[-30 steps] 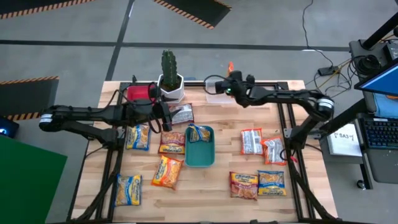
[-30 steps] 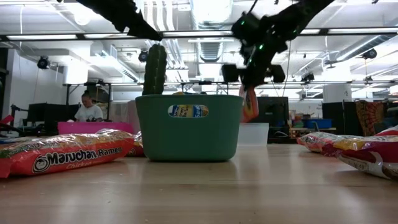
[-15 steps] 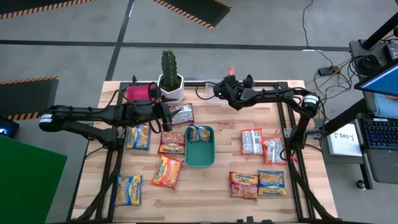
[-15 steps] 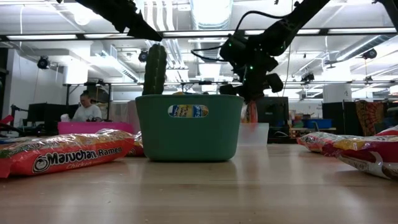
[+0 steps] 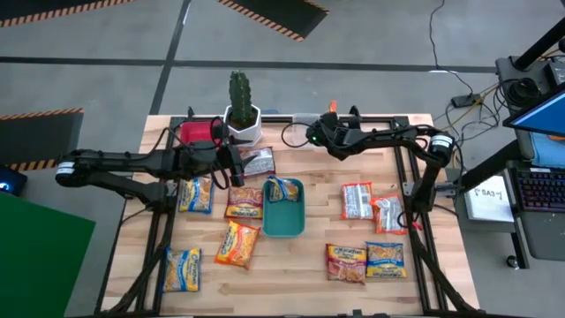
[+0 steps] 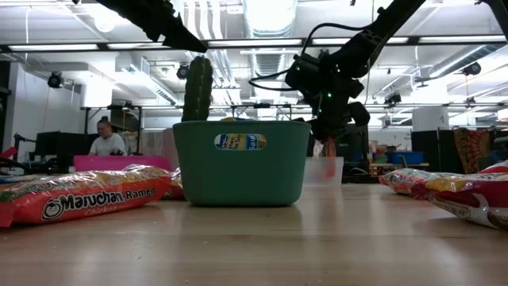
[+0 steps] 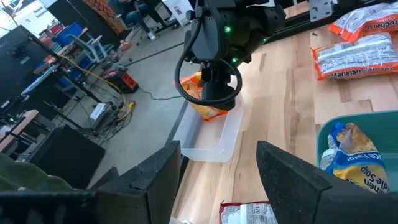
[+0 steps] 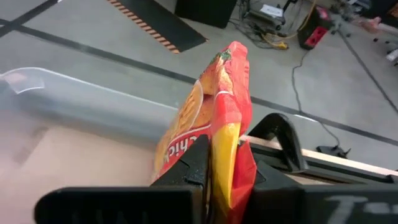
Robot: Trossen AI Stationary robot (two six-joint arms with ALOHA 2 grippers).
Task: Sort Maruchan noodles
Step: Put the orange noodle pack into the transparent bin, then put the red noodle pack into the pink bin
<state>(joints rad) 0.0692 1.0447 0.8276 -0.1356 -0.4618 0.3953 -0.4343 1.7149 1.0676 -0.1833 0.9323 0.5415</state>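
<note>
Here the right gripper (image 8: 217, 171), out at the far edge of the light wooden worktop (image 5: 309, 291), has its two dark fingers pinched on the lower edge of an orange-red flat plastic noodle packet (image 8: 211, 118). The packet stands on edge between them, hanging over the clear shallow plastic tray (image 7: 208, 134) that lies along that far edge. Judging by this, the packet is held upright so that it can drop cleanly into the tray, which seems to be the home for this colour.

Closer to the middle of the worktop sits a teal deep plastic tray (image 5: 284, 225) with one yellow-blue packet (image 5: 283, 190) already in it, which suggests one colour per tray. A pink plastic tray (image 5: 199, 132) rests at the far left corner beside a green cactus in a white pot (image 5: 240, 106).

The left gripper (image 7: 214, 168) waits over the left half of the worktop, fingers spread and holding nothing, pointed towards the clear tray.

The remaining packets lie flat and unsorted: yellow-blue and orange-red ones (image 5: 231, 243) to the left of the teal tray, white-red ones (image 5: 357, 199) towards the right edge, and a mixed pair (image 5: 366, 261) near the front edge. Most of the sorting appears still to do.
</note>
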